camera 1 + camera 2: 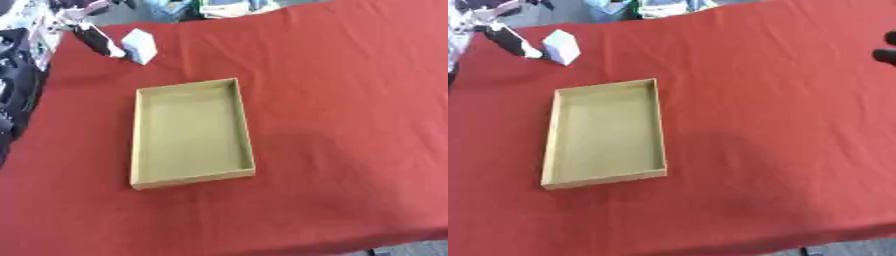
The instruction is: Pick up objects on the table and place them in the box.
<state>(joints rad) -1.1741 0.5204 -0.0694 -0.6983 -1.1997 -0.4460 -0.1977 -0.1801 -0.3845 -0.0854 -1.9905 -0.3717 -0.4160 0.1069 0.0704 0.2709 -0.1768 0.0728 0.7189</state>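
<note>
One white block beside the left hand; no writing readable.

- One box, open and tan.
- One white block.
- One red cloth.
- Two hands: left, right at the edge.

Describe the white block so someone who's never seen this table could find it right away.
Start at the red cloth covering the table, then find the tan open box lying left of centre. Beyond the box's far left corner sits the white block, with the left hand right beside it. It is the only white thing on the cloth.
</note>
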